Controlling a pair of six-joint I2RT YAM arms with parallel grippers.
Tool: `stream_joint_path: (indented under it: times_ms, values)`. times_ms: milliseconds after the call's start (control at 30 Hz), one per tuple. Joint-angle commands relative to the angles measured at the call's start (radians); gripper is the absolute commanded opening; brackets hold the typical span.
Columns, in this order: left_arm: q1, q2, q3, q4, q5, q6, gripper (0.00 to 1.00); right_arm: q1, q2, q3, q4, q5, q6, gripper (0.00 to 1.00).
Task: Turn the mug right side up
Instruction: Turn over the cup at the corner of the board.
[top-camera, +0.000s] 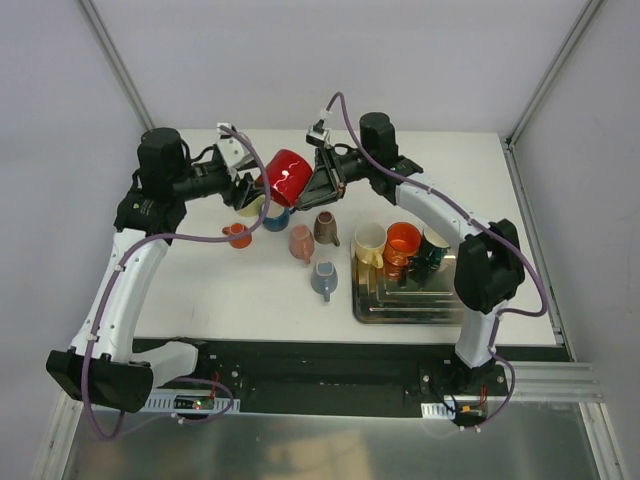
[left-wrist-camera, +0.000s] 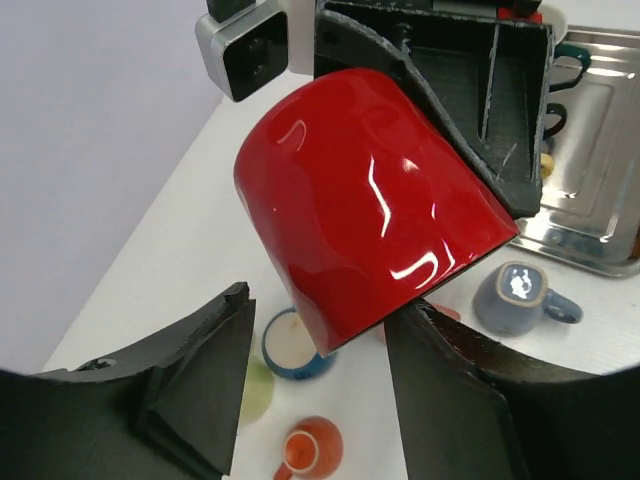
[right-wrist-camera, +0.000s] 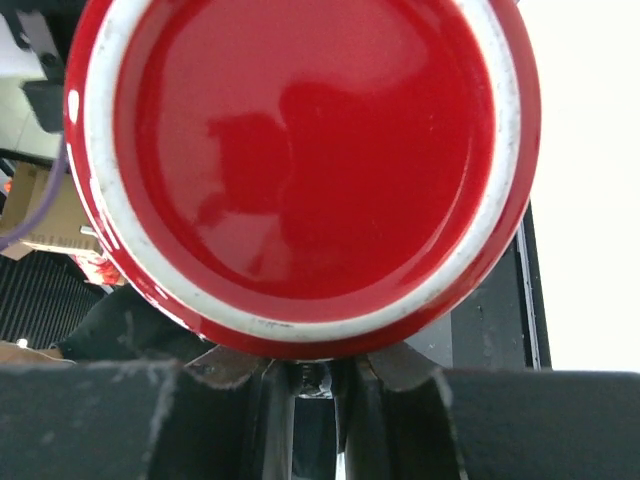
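So the red mug (top-camera: 287, 176) is hanging in the air near the top middle of the overhead view, well above the desk (top-camera: 200, 290), between both arms. We're seeing it tilted. In the left wrist view its base is pointing to the upper left and its mouth to the lower right. The right tool (top-camera: 322, 180) is carrying it. One finger is lying flat along the mug's side, and in its own camera the fingers are sitting narrow under the base, though the exact grip spot is hidden. The left tool (top-camera: 247, 190) is spread wide around the mouth end. One fingertip (left-wrist-camera: 415, 320) is sitting right at the rim and the other is hanging clear. Small mugs are standing on the desk underneath.
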Motion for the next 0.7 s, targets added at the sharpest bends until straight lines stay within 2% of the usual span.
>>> stream_joint_path:
  times_ms: [0,100,167,300,400,500,667]
  values:
    - [-0.044,-0.035,-0.118,0.345,-0.109,0.001,0.49,-0.022,-0.072,0.015,0.108,-0.102,0.05,0.0]
    - [-0.053,-0.018,-0.193,0.503,-0.151,-0.022,0.42,-0.026,-0.049,0.033,0.109,-0.114,0.066,0.0]
    - [-0.06,0.002,-0.215,0.57,-0.164,-0.049,0.34,-0.026,-0.027,0.049,0.108,-0.122,0.083,0.0]
    - [-0.076,0.057,-0.184,0.623,-0.183,-0.169,0.18,-0.029,0.005,0.055,0.106,-0.087,0.083,0.0]
    - [-0.082,0.073,-0.173,0.623,-0.178,-0.221,0.18,-0.032,0.022,0.065,0.108,-0.082,0.084,0.0]
    - [-0.105,0.06,-0.213,0.664,-0.165,-0.185,0.26,-0.034,0.056,0.104,0.111,-0.097,0.106,0.0]
    - [-0.178,0.057,-0.279,0.781,-0.246,-0.11,0.22,-0.031,0.108,0.164,0.111,-0.12,0.138,0.0]
